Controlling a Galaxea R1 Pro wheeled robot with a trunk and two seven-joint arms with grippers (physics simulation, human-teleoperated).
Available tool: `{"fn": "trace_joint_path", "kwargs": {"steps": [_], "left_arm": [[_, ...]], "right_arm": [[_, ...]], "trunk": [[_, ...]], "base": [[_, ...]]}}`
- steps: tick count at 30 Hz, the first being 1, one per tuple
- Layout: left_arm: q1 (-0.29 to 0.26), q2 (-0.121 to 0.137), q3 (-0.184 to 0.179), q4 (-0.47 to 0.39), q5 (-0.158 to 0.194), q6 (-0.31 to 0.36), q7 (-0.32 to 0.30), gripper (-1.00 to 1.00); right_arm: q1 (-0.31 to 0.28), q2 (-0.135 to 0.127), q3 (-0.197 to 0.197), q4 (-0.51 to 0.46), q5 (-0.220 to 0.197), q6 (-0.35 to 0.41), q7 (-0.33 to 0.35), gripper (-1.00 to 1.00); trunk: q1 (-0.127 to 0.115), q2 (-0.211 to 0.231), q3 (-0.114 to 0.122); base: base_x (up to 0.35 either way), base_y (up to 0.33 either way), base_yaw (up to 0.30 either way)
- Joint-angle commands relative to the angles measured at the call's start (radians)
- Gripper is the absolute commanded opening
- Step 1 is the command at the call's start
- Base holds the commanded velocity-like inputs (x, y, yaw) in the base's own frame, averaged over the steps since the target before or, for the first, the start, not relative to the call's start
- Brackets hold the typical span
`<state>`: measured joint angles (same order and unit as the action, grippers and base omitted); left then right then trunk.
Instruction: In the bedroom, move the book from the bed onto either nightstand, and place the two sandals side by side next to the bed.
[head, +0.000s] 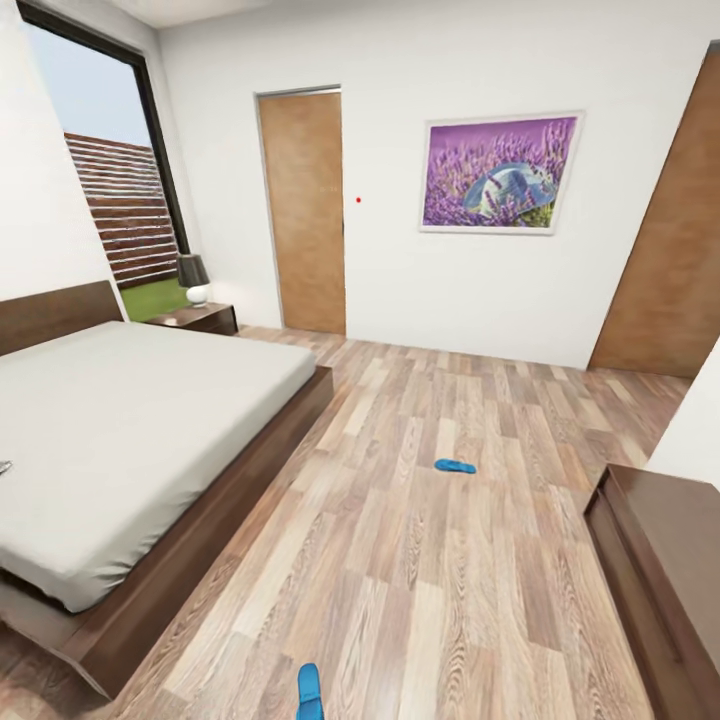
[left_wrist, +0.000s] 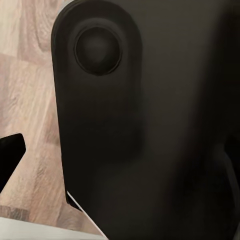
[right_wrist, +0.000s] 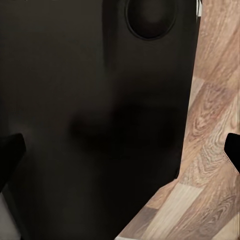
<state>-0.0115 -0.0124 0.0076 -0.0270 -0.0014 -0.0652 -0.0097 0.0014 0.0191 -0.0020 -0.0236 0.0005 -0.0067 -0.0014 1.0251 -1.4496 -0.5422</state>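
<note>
The bed (head: 130, 430), with its light-grey mattress and dark brown frame, lies at the left of the head view. A small thing (head: 4, 467) shows on the mattress at the picture's left edge, cut off; I cannot tell whether it is the book. One blue sandal (head: 455, 466) lies on the wood floor in the middle of the room. The other sandal (head: 309, 690) lies at the bottom edge, near the bed's foot corner. The nightstand (head: 205, 318) stands beyond the bed by the window. My left gripper (left_wrist: 120, 155) and right gripper (right_wrist: 120, 155) are open and empty, close in front of my black body.
A lamp (head: 193, 278) stands on the nightstand. A long dark-brown bench (head: 665, 570) runs along the right wall. Tan doors (head: 305, 210) are shut at the back and right. A lavender picture (head: 500, 172) hangs on the far wall. Wood floor (head: 420, 560) stretches between bed and bench.
</note>
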Motion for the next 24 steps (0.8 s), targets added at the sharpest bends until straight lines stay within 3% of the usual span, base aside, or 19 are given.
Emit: {"fn": "trace_joint_path", "kwargs": {"steps": [1,24], "left_arm": [[-0.001,0.000,0.001,0.001,0.000,-0.003,-0.001,1.00],[-0.001,0.001,0.000,0.002,0.001,-0.004,-0.001,1.00]], "right_arm": [[0.000,0.000,-0.001,-0.001,0.000,-0.001,0.000,1.00],[0.000,-0.004,-0.002,-0.029,-0.001,-0.001,0.002,1.00]], "trunk": [[0.000,0.000,-0.001],[0.000,0.000,-0.005]], "base": [[0.000,0.000,0.277],[0.007,0.000,0.278]]}}
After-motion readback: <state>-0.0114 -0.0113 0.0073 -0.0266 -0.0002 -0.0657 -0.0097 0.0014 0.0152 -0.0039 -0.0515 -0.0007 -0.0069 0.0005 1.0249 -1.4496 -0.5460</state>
